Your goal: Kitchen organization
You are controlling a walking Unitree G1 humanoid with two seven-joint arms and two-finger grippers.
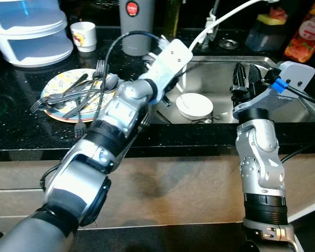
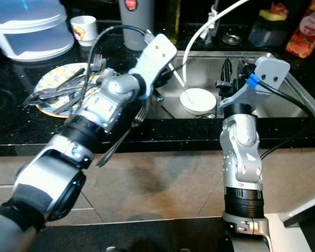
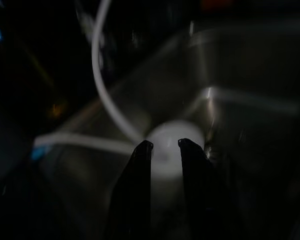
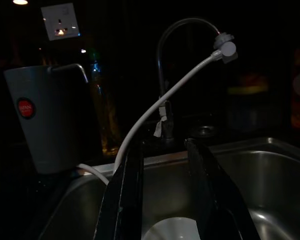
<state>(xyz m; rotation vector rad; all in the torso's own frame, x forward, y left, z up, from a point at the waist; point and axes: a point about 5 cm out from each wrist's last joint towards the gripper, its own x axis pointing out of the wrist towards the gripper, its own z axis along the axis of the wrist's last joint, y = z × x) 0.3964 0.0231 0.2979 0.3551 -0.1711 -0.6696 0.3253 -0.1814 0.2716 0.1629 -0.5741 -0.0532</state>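
Observation:
A floral plate on the black counter carries a pile of forks and spoons. A white bowl sits in the steel sink. My left arm reaches over the counter to the sink, and its wrist housing hides the fingers from the head views. In the left wrist view the left gripper points at the bowl, open by a narrow gap with nothing in it. My right gripper points forward over the sink's right half, open and empty. A fork shows under my left forearm; what holds it I cannot tell.
A white hose curves from the tap down into the sink. A grey jug, a mug and stacked white containers stand at the back. A sponge and a red bottle are back right.

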